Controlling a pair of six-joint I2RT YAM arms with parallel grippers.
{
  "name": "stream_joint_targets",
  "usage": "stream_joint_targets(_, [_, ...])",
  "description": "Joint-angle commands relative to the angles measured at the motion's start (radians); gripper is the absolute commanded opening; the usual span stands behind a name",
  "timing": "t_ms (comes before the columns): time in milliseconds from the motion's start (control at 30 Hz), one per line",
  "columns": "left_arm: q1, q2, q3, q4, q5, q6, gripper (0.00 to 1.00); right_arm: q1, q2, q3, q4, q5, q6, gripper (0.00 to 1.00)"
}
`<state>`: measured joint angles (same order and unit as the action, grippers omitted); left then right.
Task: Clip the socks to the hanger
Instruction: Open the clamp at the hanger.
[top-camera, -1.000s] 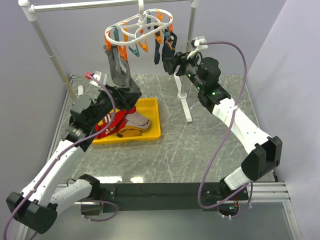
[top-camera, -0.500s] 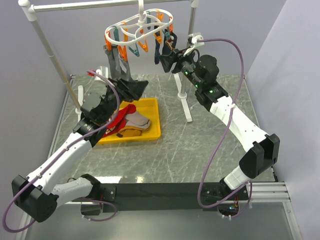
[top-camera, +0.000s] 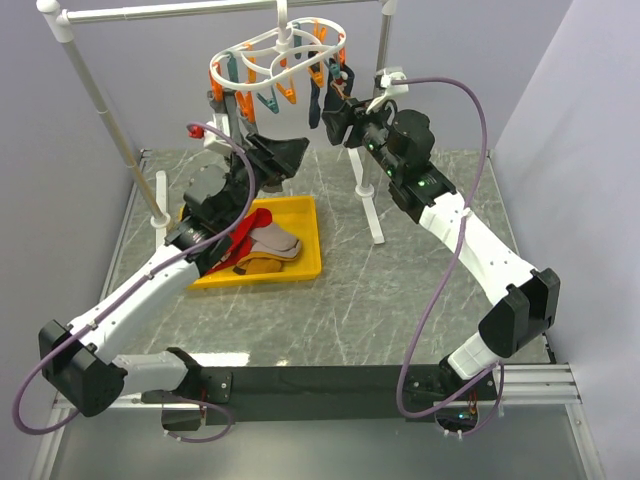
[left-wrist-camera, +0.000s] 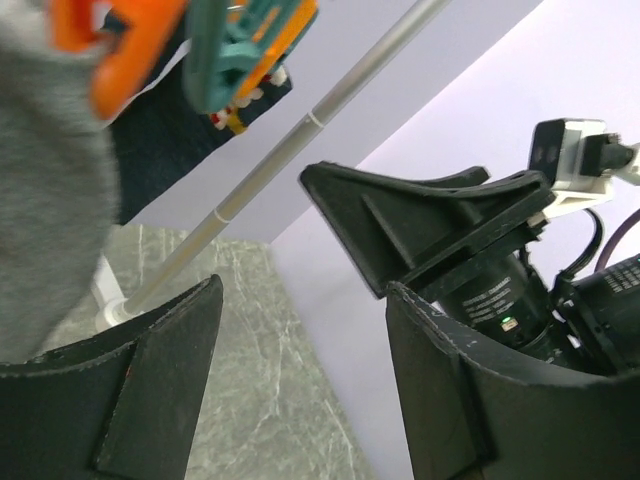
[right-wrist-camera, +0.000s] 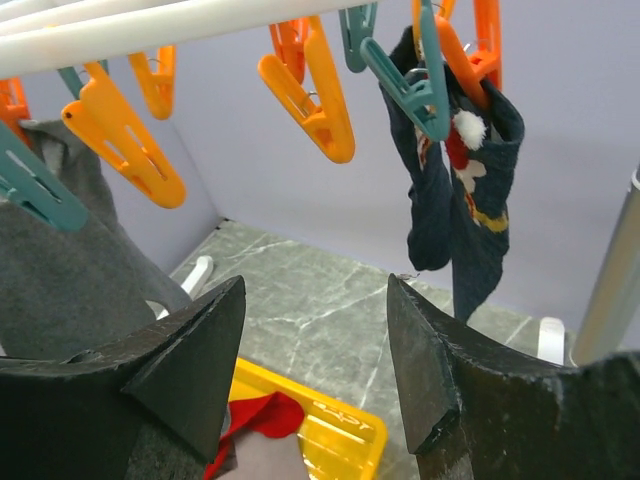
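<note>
The hanger (top-camera: 280, 55), a white oval ring with orange and teal clips, hangs from the rail. A grey sock (top-camera: 232, 118) and a navy patterned sock (top-camera: 318, 100) are clipped to it. Red, grey-beige and mustard socks (top-camera: 262, 240) lie in the yellow tray (top-camera: 310, 262). My left gripper (top-camera: 288, 158) is raised under the ring, open and empty (left-wrist-camera: 305, 290), with the grey sock (left-wrist-camera: 40, 200) at its left. My right gripper (top-camera: 335, 115) stands open and empty (right-wrist-camera: 315, 285) below the clips, between the grey sock (right-wrist-camera: 70, 270) and the navy sock (right-wrist-camera: 460, 190).
A white pole-and-rail stand (top-camera: 95, 95) carries the hanger; its right leg (top-camera: 368, 200) stands to the right of the tray. The two grippers face each other closely under the ring. An orange clip (right-wrist-camera: 310, 90) hangs free above my right fingers. Purple walls close in at the back and right.
My left arm has swung up and right, under the hanger. My right gripper has barely moved. Both jaws narrowed a little.
</note>
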<state>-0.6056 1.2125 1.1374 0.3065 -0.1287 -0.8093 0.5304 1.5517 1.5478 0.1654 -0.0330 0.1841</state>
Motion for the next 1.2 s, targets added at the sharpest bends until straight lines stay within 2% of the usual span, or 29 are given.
stream_joint_targets(0, [-0.028, 0.01, 0.094, 0.003, -0.095, 0.061, 0.71, 0.005, -0.039, 0.058, -0.024, 0.031, -0.023, 0.65])
stream_joint_targets(133, [-0.068, 0.056, 0.2, -0.073, -0.211, 0.143, 0.71, 0.005, -0.07, 0.009, 0.009, 0.062, -0.014, 0.66])
stream_joint_targets(300, [-0.075, 0.128, 0.317, -0.205, -0.313, 0.154, 0.78, 0.003, -0.11, -0.038, 0.026, 0.059, -0.023, 0.66])
stream_joint_targets(433, [-0.075, 0.162, 0.39, -0.25, -0.377, 0.174, 0.78, 0.005, -0.133, -0.063, 0.02, 0.077, -0.026, 0.66])
stream_joint_targets(1000, [-0.069, 0.233, 0.473, -0.262, -0.473, 0.226, 0.77, 0.005, -0.234, -0.181, 0.069, 0.039, -0.023, 0.68])
stream_joint_targets(1167, [-0.045, 0.255, 0.521, -0.279, -0.447, 0.234, 0.78, 0.005, -0.252, -0.207, 0.083, 0.036, 0.006, 0.68])
